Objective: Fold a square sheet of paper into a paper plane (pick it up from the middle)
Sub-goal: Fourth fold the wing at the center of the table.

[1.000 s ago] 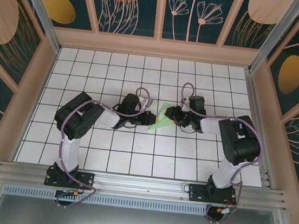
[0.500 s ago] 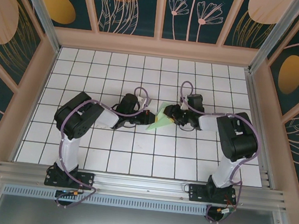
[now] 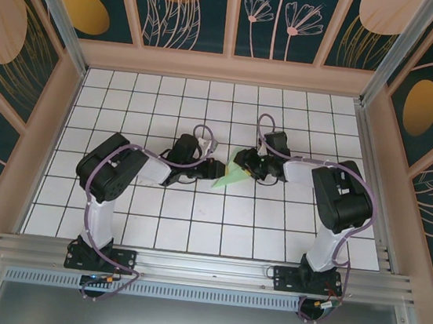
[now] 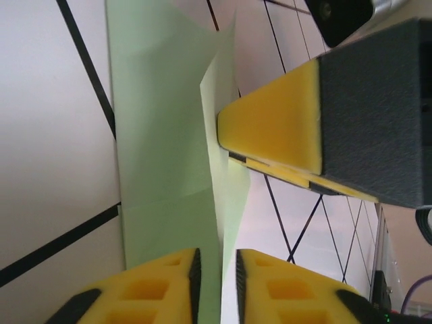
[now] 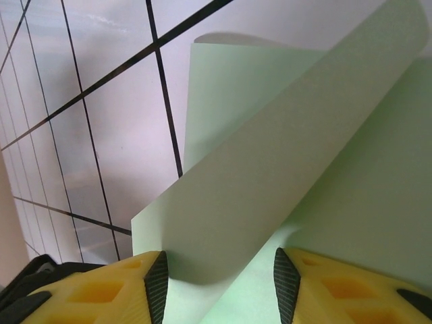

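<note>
Paper plane (image 3: 230, 178), half folded, is lying between opposing jaws; left gripper (image 4: 217, 263) is showing a narrow gap, the crease seemingly loose inside; right gripper (image 5: 216, 266) is gaping half open astride a flap

Overhead shot's bright and even, only soft shadows under the arms (image 3: 112, 173). Wrist cams are rougher: white tiles (image 4: 47, 135) wash out pinkish, yellow fingertips (image 4: 148, 290) go soft up close, folded paper (image 5: 270, 169) casts a dim shadow on itself.
</note>
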### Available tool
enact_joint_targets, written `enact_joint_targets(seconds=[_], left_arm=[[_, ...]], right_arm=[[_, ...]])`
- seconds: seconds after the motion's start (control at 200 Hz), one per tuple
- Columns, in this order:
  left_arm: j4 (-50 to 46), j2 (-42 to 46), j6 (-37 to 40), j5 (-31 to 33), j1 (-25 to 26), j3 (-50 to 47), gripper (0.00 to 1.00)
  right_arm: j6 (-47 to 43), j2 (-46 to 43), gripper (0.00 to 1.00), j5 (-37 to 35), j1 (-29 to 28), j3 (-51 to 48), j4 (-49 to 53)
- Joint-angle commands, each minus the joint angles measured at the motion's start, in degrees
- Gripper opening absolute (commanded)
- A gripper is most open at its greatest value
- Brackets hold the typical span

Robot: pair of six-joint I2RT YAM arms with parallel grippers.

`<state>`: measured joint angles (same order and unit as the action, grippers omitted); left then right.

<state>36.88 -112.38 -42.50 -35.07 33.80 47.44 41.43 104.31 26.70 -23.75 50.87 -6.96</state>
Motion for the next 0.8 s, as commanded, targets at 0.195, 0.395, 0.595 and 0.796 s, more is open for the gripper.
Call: enact_joint_targets(seconds=[0.195, 0.395, 0.595, 0.796], left_arm=[[-0.45, 8.35, 1.48, 4.25, -0.85, -2.26, 0.29], [4.44, 6.23, -0.59, -2.05, -0.62, -2.48, 0.24], [-0.27, 3.63, 1.85, -2.94, 1.11, 0.97, 0.19], [-2.67, 0.35, 1.73, -2.11, 1.32, 3.45, 0.16]], right_arm=[[0.46, 4.46, 0.52, -6.51, -1.02, 0.4, 8.19], [0.57, 5.03, 0.53, -7.44, -1.39, 1.22, 9.5], [0.63, 5.51, 0.54, -7.78, -1.5, 1.75, 10.57], [0.79, 5.91, 0.54, -7.7, -1.57, 1.64, 10.59]])
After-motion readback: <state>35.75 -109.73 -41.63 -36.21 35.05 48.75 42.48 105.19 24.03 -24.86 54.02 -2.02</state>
